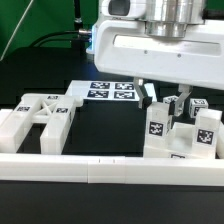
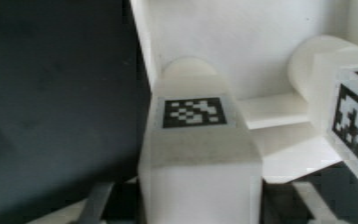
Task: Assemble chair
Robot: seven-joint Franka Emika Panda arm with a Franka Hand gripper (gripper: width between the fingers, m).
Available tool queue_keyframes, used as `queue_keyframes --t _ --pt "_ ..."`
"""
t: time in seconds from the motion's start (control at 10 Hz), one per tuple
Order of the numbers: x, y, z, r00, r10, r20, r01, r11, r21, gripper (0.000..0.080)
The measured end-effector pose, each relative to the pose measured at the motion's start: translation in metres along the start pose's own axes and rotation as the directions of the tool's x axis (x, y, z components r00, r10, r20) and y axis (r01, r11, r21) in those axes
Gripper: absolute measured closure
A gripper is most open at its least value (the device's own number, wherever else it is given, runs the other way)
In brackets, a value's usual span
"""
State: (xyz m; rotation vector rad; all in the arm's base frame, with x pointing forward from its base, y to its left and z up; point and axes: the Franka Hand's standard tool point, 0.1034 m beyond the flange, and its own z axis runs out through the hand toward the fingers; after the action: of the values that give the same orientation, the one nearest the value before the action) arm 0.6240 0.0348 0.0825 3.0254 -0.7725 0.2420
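We see the gripper (image 1: 163, 104) hanging down from the big white robot housing (image 1: 150, 50), on the exterior view's right side of the black table (image 1: 105, 125). In the wrist view its two dark fingers (image 2: 105, 205) sit on either side of a white leg (image 2: 197, 150). They are squeezed tight on it, so the gripper is grasping the leg. The leg has a little black-and-white tag (image 2: 197, 112) on its face and a rounded end. Just beside the leg is another white block (image 2: 327, 75) with a tag of its own. The chair is not one thing yet, and its parts lie in two groups. On the exterior view's right, under the gripper, several white tagged blocks (image 1: 205, 130) stand close together, near the front. We can tell from that view which of these blocks is the one being held: the tall one on the group's left. On the exterior view's left, well apart from them, lies a flat slotted piece (image 1: 40, 120), also near the front. Between the two groups, farther back, the marker board (image 1: 110, 92) lies flat on the table. A long white rail (image 1: 100, 168) runs across the near edge of the table, in front of all the parts.
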Motion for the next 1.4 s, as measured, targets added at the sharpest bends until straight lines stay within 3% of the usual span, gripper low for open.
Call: queue_keyframes --t 0.4,0.6,0.7,0.8,0.9,1.4 --pt "-0.001 0.006 0.0 0.997 0.071 0.012 -0.071 0.997 -0.017 0.051" --pt "0.001 0.013 -0.006 0.995 0.088 0.041 -0.089 0.996 0.009 0.0258" --pt "0.0 0.016 -0.012 0.992 0.106 0.066 -0.107 0.994 0.025 0.0184" --pt "-0.002 0.021 -0.018 0.99 0.108 0.095 -0.114 0.992 0.053 0.0184" --pt "-0.004 0.026 -0.021 0.989 0.109 0.103 -0.116 0.991 0.063 0.0157" --pt "-0.005 0.031 -0.02 0.988 0.109 0.106 -0.115 0.992 0.059 0.015"
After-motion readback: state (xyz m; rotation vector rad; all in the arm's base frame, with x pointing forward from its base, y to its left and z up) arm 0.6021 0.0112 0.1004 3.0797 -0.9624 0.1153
